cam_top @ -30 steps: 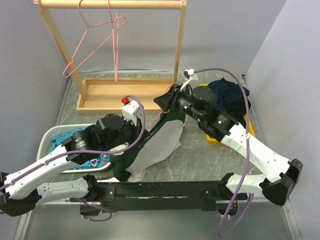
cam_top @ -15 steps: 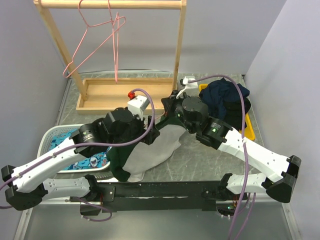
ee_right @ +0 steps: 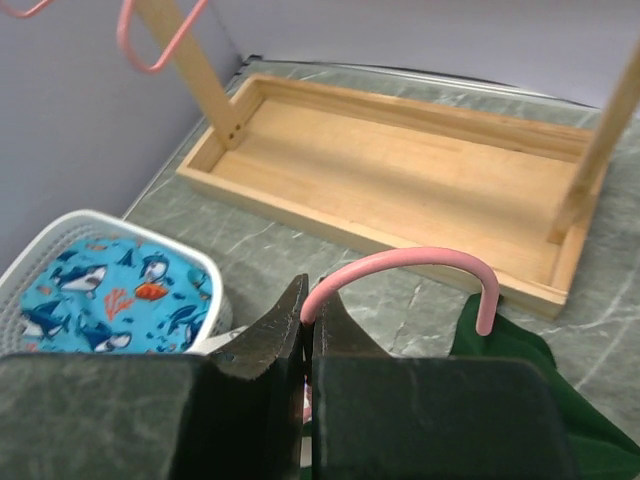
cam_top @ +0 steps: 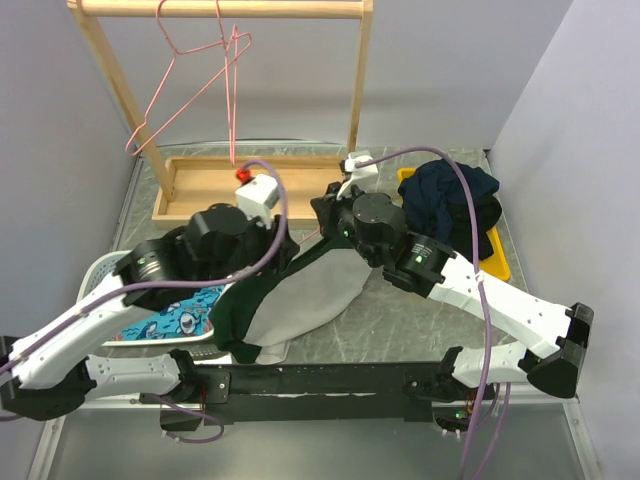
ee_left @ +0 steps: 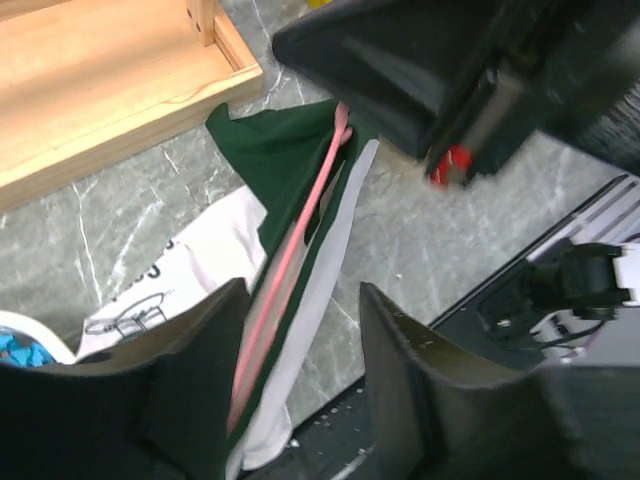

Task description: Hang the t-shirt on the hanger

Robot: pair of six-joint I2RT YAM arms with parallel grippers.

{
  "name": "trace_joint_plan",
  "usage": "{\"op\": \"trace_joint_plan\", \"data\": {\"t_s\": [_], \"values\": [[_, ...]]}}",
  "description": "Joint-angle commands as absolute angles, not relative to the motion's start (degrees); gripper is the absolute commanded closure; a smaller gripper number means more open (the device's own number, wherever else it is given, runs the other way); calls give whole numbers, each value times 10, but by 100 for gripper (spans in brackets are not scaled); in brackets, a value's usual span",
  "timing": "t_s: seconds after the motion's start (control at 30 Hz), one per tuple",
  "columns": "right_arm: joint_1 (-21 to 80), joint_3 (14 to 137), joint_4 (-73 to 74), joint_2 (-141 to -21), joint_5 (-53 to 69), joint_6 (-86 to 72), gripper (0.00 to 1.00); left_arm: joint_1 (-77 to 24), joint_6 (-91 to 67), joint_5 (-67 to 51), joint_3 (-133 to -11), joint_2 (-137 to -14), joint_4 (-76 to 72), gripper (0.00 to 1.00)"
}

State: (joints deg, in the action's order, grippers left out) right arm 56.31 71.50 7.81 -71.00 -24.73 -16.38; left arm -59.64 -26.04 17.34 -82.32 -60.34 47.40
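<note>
Right gripper (ee_right: pixel 307 310) is pinched shut on the hook of the pink hanger (ee_right: pixel 400 262). Left gripper (ee_left: pixel 300 310) is spread, astride the hanger wire inside the t-shirt (cam_top: pixel 300 300), mid-table. Wooden rack tray (cam_top: pixel 200 190) far; shark-cloth basket (ee_right: pixel 90 214) left; navy heap (cam_top: pixel 455 195) right. In the top view the arms hide the hanger.

At the back left, rack (cam_top: pixel 200 190), spare hangers (cam_top: pixel 232 110) on its bar. Near left, basket (cam_top: pixel 100 268), cloth (cam_top: pixel 172 325) in it. Right, clothes heap (cam_top: pixel 455 200). In the middle, t-shirt (cam_top: pixel 300 300), hanger (ee_left: pixel 290 262) inside it.
</note>
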Motion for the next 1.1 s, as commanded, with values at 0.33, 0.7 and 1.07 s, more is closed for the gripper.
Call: {"op": "trace_joint_plan", "data": {"t_s": [0.33,0.7,1.07], "values": [[582,789,98,-716,-190,-172,100,-530,-198,68,-803,-686,337,57],[578,784,147,-680,-152,-206,40,-526,-214,85,-751,-655,283,99],[432,634,87,-583,84,-302,32,-526,-193,81,-732,-603,243,99]]}}
